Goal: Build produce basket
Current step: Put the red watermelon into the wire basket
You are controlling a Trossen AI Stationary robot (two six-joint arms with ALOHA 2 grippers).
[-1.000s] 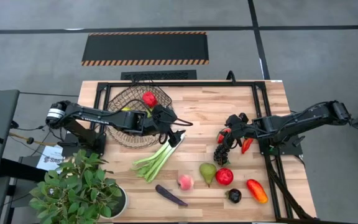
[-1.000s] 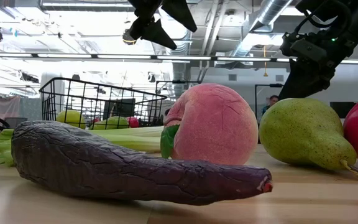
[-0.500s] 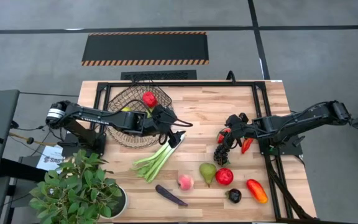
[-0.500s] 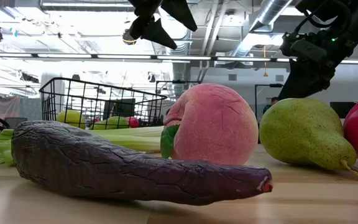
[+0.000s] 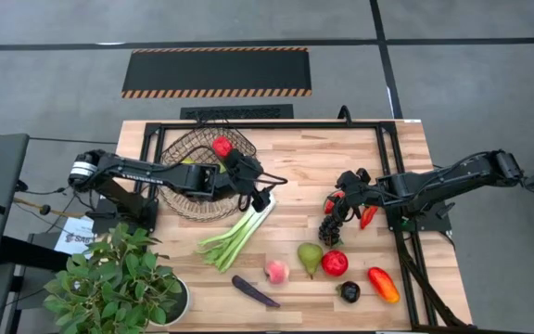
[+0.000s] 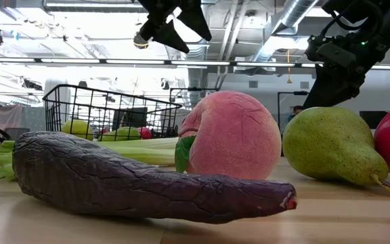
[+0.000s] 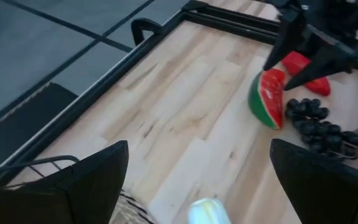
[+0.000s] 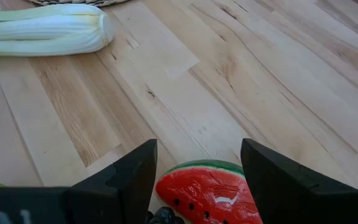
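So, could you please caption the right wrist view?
Right hand hovering above the watermelon slice, leek lying beyond.

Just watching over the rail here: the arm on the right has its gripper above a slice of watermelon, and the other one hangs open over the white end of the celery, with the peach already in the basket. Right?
Not quite: the peach is not in the basket. The high view shows it lying on the table, between the aubergine and a green pear. The rest holds: the right gripper hovers above the watermelon slice, and the left gripper hangs open over the celery.

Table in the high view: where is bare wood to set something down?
Free: the far middle, between basket and watermelon, and the far right corner. Crowded: the near edge, from aubergine past peach to pepper.
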